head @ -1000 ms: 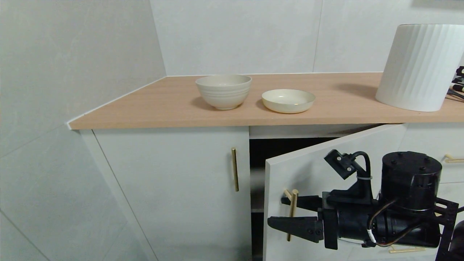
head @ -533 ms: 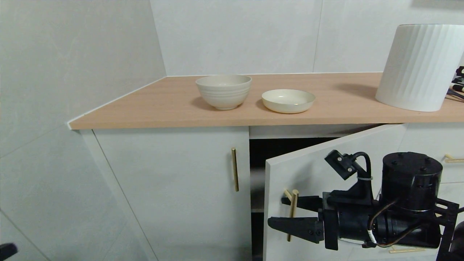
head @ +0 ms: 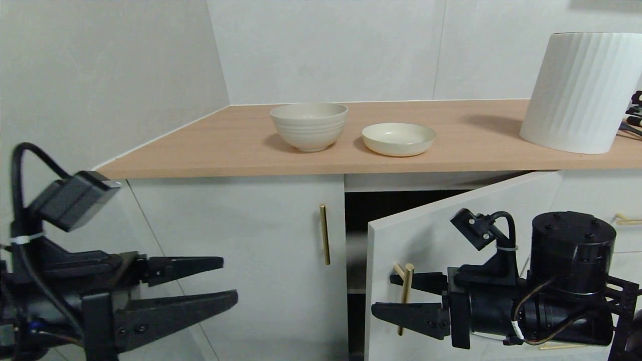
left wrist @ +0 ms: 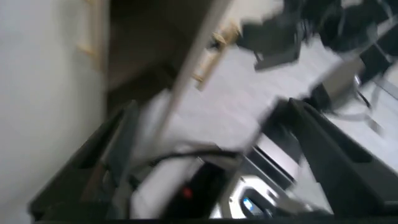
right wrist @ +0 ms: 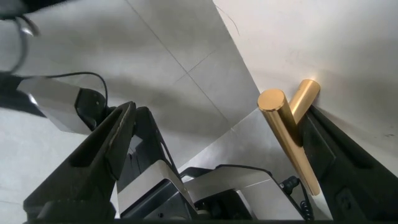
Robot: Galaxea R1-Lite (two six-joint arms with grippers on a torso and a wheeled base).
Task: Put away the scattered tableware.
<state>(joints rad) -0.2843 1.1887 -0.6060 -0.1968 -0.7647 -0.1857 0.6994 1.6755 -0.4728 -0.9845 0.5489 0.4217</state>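
A ribbed cream bowl [head: 309, 125] and a shallow cream dish [head: 398, 139] stand side by side on the wooden countertop [head: 200, 150]. Below them the right cabinet door [head: 451, 215] hangs ajar. My right gripper [head: 383, 293] is open, its fingers straddling that door's gold handle [head: 405, 296]. In the right wrist view the handle [right wrist: 289, 130] lies close to one finger of the gripper [right wrist: 221, 115]. My left gripper [head: 228, 279] is open and holds nothing, low in front of the closed left door. In the blurred left wrist view it [left wrist: 211, 107] faces the ajar door.
A tall white ribbed container [head: 577, 90] stands on the counter at the right, with dark utensils [head: 634, 118] beside it. The closed left door has a vertical gold handle [head: 325, 234]. A tiled wall closes the left side. The cabinet opening [head: 356, 210] is dark.
My left arm has come up into the head view from the lower left, gripper open. The right gripper has stayed at the door handle; bowl and dish have not moved.
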